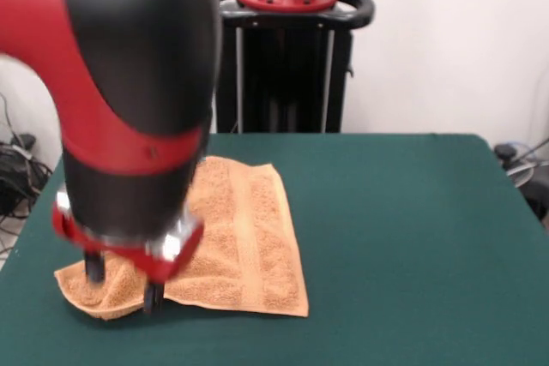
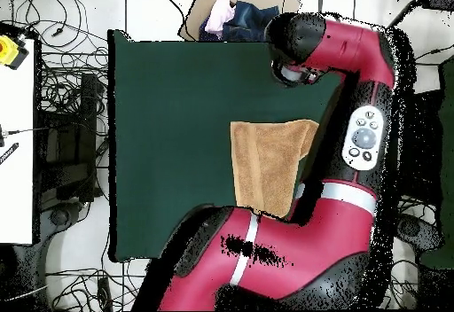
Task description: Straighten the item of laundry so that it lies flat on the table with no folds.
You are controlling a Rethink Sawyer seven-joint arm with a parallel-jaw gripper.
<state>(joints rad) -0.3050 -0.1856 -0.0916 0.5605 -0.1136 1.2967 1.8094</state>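
My claw [image 1: 120, 282] is in the air on the near side of the towel [image 1: 249, 237], as the front camera sees it. Two dark fingers [image 1: 93, 267] show below my red and silver wrist plate, both in the air and clear of the towel. They stand apart, with nothing between them. From this angle they overlap the cloth behind them, but they are open and not pinching it.

The towel lies on the green table [image 1: 412, 237], toward its left side in the front view and well away from the right edge. Most of it is spread flat, with its woven band running from back to front and its right-hand corners lying square. The corner behind my claw is bunched and lifted a little, with a curled fold along the front edge there.

In the overhead view my arm [image 2: 355, 131] bends over the table [image 2: 168, 131] and covers part of the towel [image 2: 266, 167]; my claw itself is hidden under my own bulk there. The visible part of the towel looks flat, with a slanted edge by my arm.
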